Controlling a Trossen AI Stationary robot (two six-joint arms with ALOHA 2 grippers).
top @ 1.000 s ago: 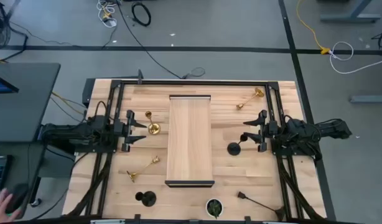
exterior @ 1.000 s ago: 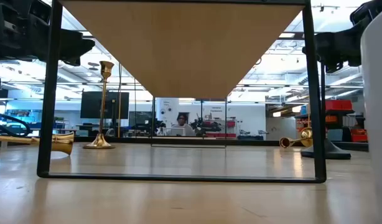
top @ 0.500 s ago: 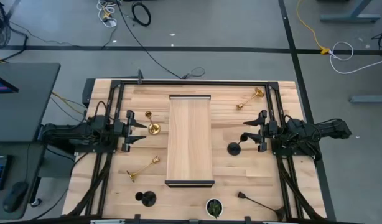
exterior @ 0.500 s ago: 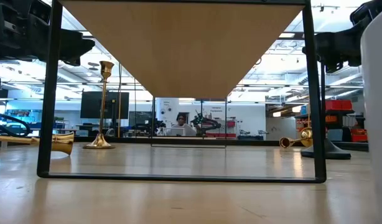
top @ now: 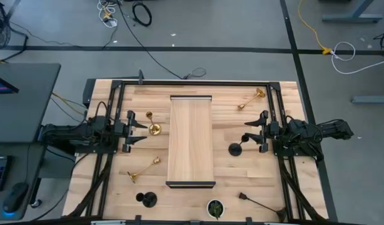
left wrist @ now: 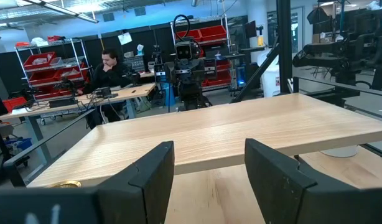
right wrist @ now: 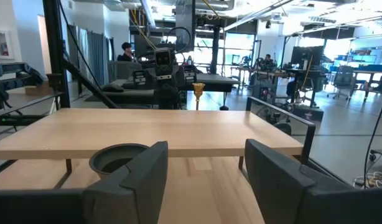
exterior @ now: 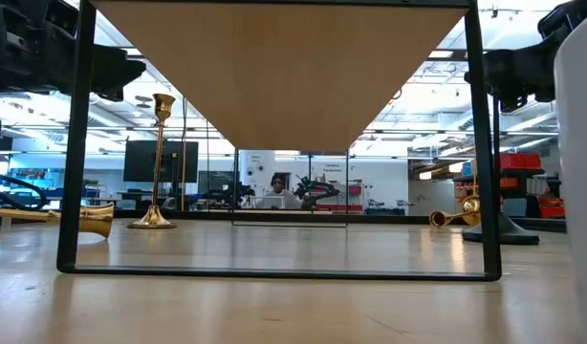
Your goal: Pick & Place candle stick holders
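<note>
Wood of the raised shelf [top: 191,140] fills your table's centre. Your left gripper [top: 141,130] hovers at 9 o'clock, fingers spread and empty, beside an upright gold holder [top: 154,129]. Your right gripper [top: 249,130] waits at 3 o'clock, likewise released, with an upright black holder [top: 235,149] just below it. Other holders: gold lying at 1 o'clock [top: 251,99] and 8 o'clock [top: 144,169], black at 7 o'clock [top: 147,199] and 5 o'clock [top: 257,202].
</note>
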